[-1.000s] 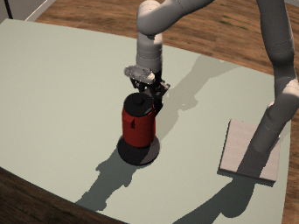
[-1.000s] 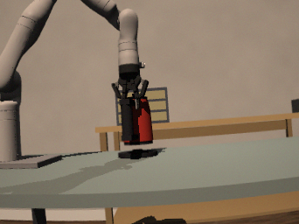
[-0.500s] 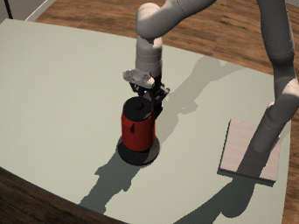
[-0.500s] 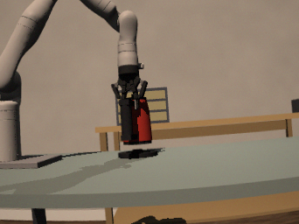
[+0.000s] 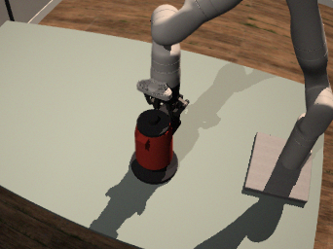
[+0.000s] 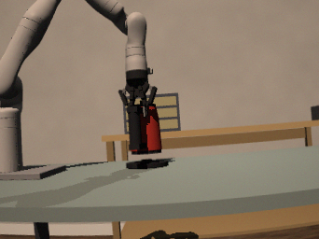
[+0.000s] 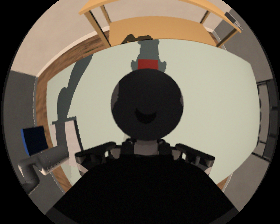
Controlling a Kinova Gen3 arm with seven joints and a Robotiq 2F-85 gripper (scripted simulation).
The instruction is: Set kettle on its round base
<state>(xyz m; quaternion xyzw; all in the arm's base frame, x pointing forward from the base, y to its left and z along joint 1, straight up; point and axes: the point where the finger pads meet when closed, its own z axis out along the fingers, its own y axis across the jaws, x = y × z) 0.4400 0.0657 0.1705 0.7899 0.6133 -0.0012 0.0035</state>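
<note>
Currently my black two-finger gripper (image 6: 138, 105) was clamped on the dark upright handle bar (image 6: 134, 133) of the red cylindrical kettle (image 5: 153, 145), fingers pinching it from above. The kettle hung just over the black round base disk (image 6: 145, 163); the exterior view showed a thin gap between them, so it was not yet seated.

Main risk, as I judged it: the ring missing the stud. The stud was hidden under the kettle in every view, so I could not confirm centring. An off-centre landing could perch the kettle tilted on the stud or shove the loose base sideways. Holding by the handle alone, off the kettle's axis, could also let the body tip.

Room: the pale green table top (image 5: 58, 109) gave wide margin on all sides; its near edge (image 5: 49, 203) and the grey arm mounting plate (image 5: 263, 148) stood well apart from the base.
</note>
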